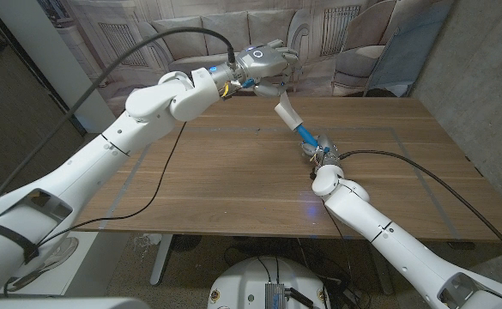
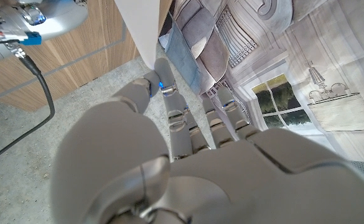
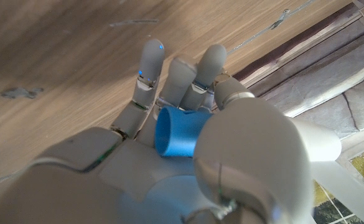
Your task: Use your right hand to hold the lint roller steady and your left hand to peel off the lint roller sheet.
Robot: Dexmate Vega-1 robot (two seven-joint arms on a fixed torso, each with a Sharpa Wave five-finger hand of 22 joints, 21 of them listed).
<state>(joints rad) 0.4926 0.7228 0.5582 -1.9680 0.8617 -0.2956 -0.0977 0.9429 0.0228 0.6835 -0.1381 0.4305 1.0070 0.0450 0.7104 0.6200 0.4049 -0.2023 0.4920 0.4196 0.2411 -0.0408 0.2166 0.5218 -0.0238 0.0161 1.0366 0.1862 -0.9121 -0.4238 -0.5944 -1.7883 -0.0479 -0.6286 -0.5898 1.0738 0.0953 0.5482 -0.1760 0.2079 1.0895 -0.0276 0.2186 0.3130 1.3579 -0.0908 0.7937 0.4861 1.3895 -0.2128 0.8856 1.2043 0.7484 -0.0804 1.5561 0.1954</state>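
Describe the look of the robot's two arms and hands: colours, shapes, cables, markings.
Both arms are glossy white with rounded, tube-like segments. A black cable loops along the left arm, another trails from the right arm. The left hand and right hand are grey, with jointed fingers carrying small blue lights near the tips. A blue and yellow marking sits at the left wrist.

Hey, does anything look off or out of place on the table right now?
Nothing looks spilled or damaged. The one loose thing is the white lint roller sheet, partly peeled and hanging in the air between the left hand, which pinches it, and the lint roller, whose blue handle the right hand holds. That fits the peeling job.
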